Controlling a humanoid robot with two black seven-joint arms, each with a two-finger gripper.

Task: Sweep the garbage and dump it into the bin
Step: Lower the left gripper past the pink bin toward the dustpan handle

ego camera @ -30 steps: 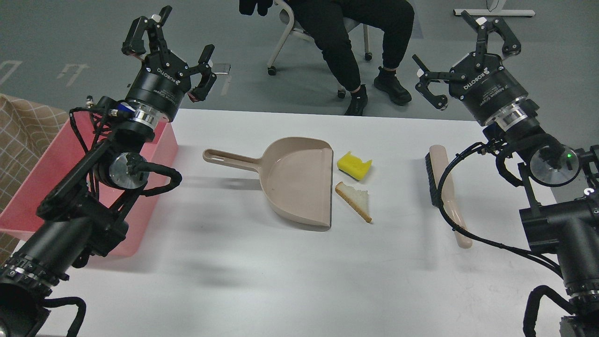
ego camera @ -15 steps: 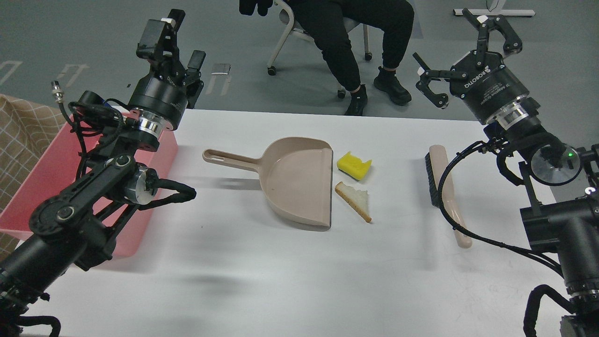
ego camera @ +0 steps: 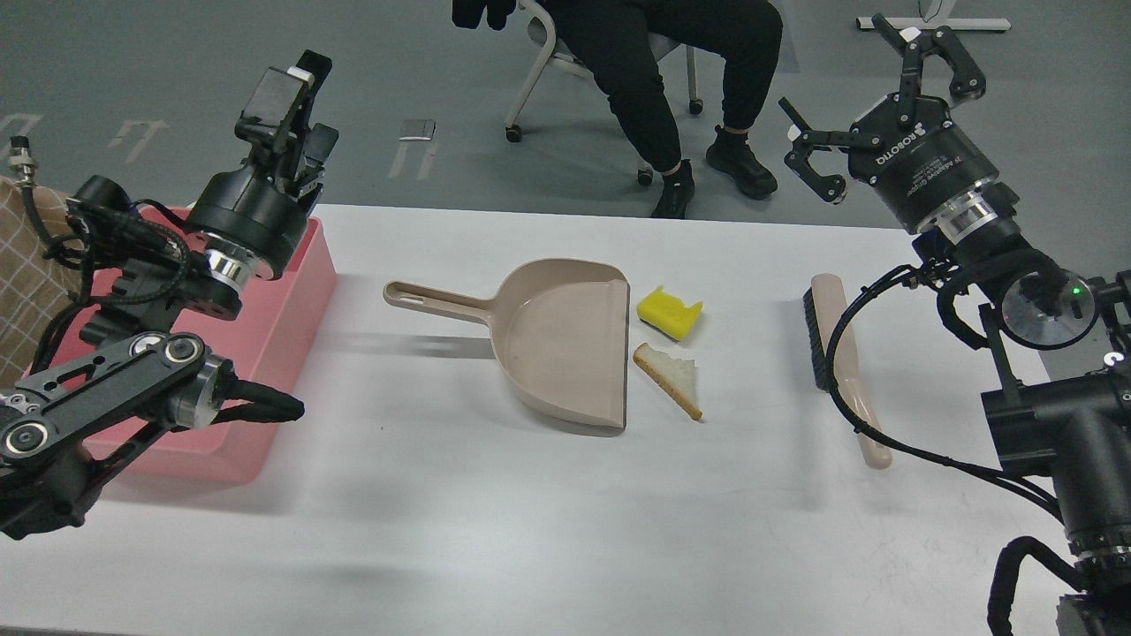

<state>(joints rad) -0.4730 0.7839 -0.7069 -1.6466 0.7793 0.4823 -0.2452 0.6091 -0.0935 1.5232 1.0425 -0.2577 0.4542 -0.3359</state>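
Note:
The yellow sponge chunk [ego camera: 669, 311] and the torn bread slice [ego camera: 671, 375] lie on the white table, just right of the open mouth of the beige dustpan [ego camera: 565, 344]. The dustpan's handle points left. The pink bin [ego camera: 274, 327] stands at the table's left edge, partly hidden by my left arm. My left gripper [ego camera: 296, 110] is raised above the bin's far right corner, turned side-on, open and empty. My right gripper [ego camera: 870, 88] is open and empty, held high beyond the table's far right. A beige brush [ego camera: 846, 353] with black bristles lies below it.
A seated person's legs [ego camera: 671, 88] and a wheeled chair are beyond the table's far edge. A checked cloth [ego camera: 22, 265] lies left of the bin. My right arm's cable [ego camera: 848, 389] loops over the brush handle.
My left arm has swung left and its wrist has rotated, so the gripper now shows side-on over the bin's far corner. The right gripper has barely moved. The table's objects are unmoved.

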